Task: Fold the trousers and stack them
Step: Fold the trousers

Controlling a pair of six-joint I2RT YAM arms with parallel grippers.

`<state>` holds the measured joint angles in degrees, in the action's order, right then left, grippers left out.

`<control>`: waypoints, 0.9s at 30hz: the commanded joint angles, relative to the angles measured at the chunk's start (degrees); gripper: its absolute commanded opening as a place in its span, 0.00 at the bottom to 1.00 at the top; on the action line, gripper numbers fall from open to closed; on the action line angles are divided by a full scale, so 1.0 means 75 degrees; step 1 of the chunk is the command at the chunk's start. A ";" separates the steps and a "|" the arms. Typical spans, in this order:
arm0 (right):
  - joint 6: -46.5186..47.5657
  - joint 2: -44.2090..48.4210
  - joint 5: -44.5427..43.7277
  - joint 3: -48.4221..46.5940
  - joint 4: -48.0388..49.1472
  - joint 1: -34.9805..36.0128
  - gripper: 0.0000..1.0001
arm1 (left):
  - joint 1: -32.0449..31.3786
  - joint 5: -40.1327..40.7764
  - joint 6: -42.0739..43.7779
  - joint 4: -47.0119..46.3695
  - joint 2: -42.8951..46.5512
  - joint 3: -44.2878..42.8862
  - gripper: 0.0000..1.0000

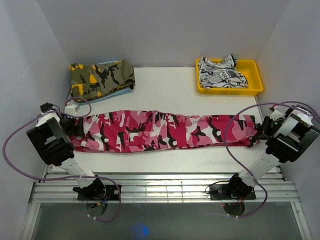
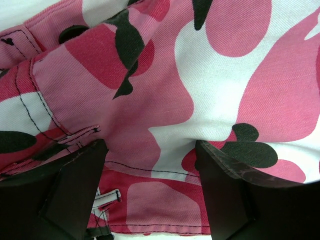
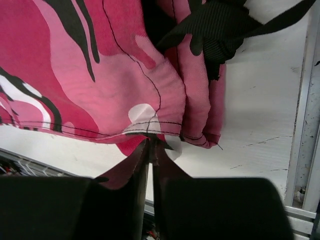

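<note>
White flat table [image 1: 170, 95] is carrying everything. Long pink, white and black camouflage cloth trousers [image 1: 160, 131] are lying stretched out left to right across the table's middle, flat, running from one arm to the other. Folded olive-and-orange camouflage garment [image 1: 100, 77] is sitting at the far left corner, apart from the trousers. Yellow rectangular plastic tray [image 1: 255, 76] is sitting at the far right, holding a crumpled white garment with black print [image 1: 220, 72]. Left gripper [image 1: 67, 125] is hanging over the trousers' left end; in the wrist view its [image 2: 150, 150] black fingers [image 2: 75, 185] are standing wide apart with cloth showing between them, not clamping. Right gripper [image 1: 260, 131] is pinching the stitched hem at the right end, jaws pressed together on the fabric [image 3: 149, 142]. Black webbing strap [image 3: 215, 30] is lying on that end.
</note>
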<state>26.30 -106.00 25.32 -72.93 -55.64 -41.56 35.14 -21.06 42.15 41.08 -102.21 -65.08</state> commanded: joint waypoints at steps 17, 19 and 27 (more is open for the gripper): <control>0.0465 0.0166 -0.0774 -0.1679 -0.0773 -0.0025 0.60 | 0.0132 0.0218 0.0028 -0.0298 -0.0317 0.0509 0.85; 0.0512 0.0082 -0.0822 -0.1469 -0.0727 -0.0025 0.58 | 0.0132 0.0206 0.0005 -0.0298 -0.0328 0.0486 0.85; 0.0266 -0.0328 -0.0692 -0.0765 -0.0328 0.0045 0.52 | 0.0132 0.0148 -0.0030 -0.0286 -0.0305 0.0498 0.85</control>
<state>29.26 -106.13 20.67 -79.99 -59.66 -40.62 35.46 -21.87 41.98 39.72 -101.51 -63.90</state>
